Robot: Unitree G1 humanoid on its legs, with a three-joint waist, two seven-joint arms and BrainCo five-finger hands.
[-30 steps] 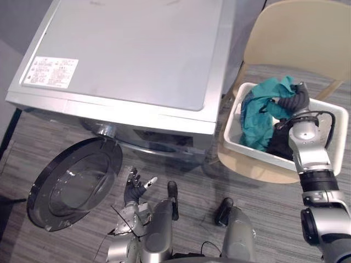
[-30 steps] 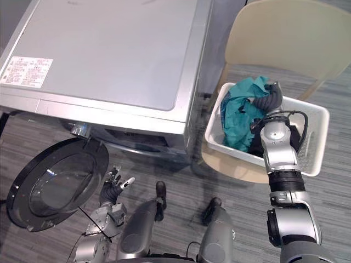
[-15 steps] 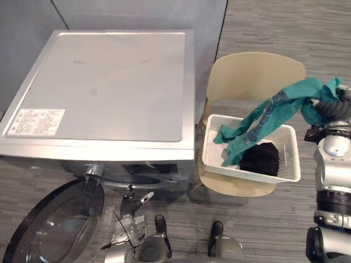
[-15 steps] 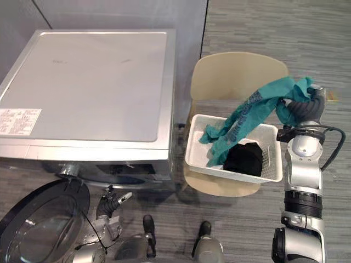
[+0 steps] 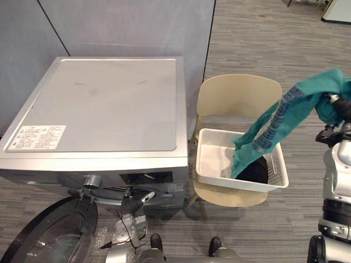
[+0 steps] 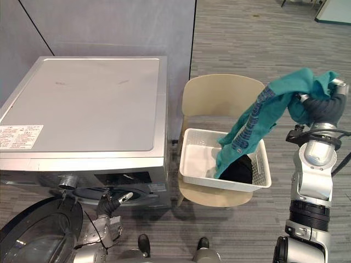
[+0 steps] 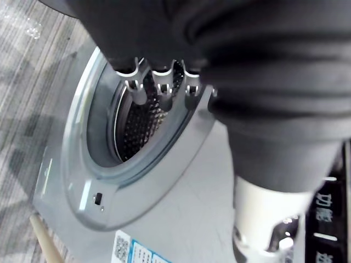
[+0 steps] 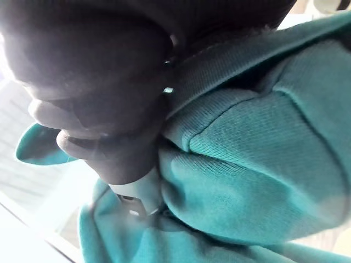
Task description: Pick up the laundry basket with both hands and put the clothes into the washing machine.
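Observation:
My right hand [image 6: 321, 107] is raised at the far right, shut on a teal garment [image 6: 258, 118]. The garment hangs from it in a long strip down into the white laundry basket [image 6: 192, 174]. In the right wrist view the teal cloth [image 8: 247, 159] bunches round my fingers [image 8: 137, 192]. A black garment [image 6: 239, 170] lies in the basket, which sits on a beige chair [image 5: 236, 98]. My left hand [image 5: 131, 201] is low before the washing machine [image 5: 104, 109], fingers [image 7: 159, 82] straight and holding nothing, facing the drum opening [image 7: 137, 131].
The machine's round door [image 5: 49, 235] hangs open at the lower left. The chair stands close against the machine's right side. A grey wall [image 5: 126, 27] rises behind the machine, and striped grey floor [image 5: 258, 33] stretches behind and to the right.
The camera has risen and pulled back, so the whole scene has shifted. My right hand has lifted the teal garment up out of the basket. The left hand stays before the machine.

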